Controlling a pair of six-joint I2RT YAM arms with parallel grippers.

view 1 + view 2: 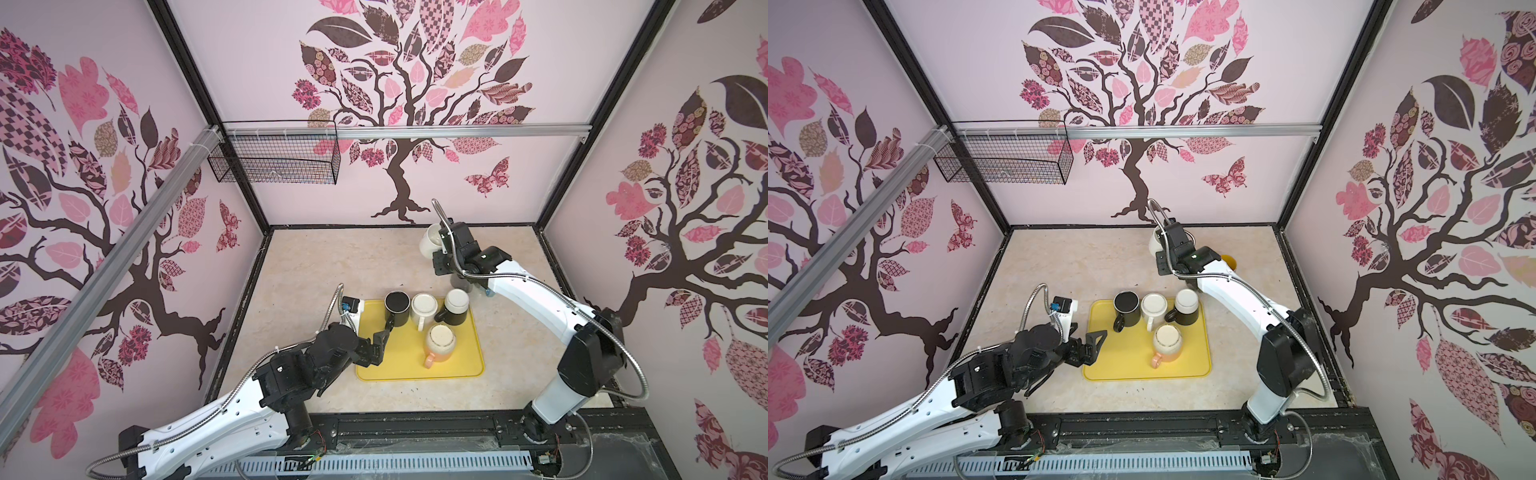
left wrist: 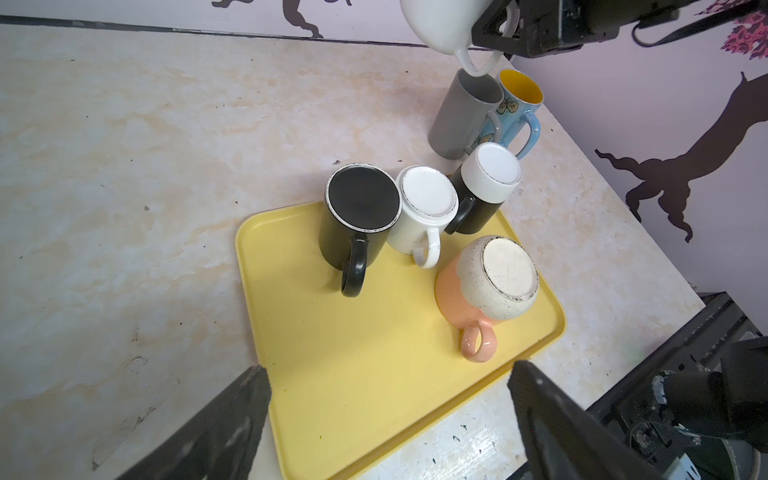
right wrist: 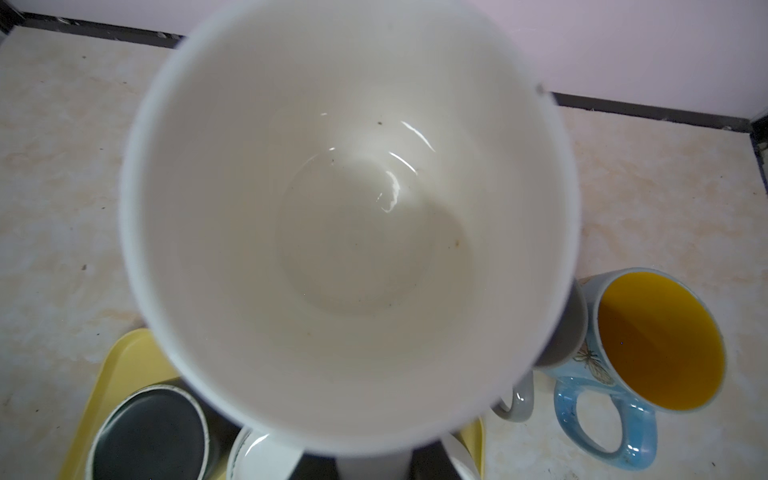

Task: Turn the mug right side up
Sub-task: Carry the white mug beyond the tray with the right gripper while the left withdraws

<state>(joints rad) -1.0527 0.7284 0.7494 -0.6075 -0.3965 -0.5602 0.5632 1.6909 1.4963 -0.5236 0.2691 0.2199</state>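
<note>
White mug (image 1: 428,247) aloft, upper centre of both top views, handle pinched in right gripper (image 1: 440,245). Axis tilted, mouth toward wrist, handle hanging down; likely needs roll to upright before setdown. Left gripper (image 1: 380,338) spread at yellow tray (image 1: 457,365) left edge, well apart.

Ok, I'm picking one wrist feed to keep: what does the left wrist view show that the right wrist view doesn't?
Only left wrist: the upside-down peach-and-cream speckled mug, the outside and handle of the held glossy white mug, the right gripper clamped on its handle, the open left gripper. Only right wrist: that white mug's empty inside. Both: tall grey mug, blue butterfly mug, upside-down black mug, yellow plastic tray.
</note>
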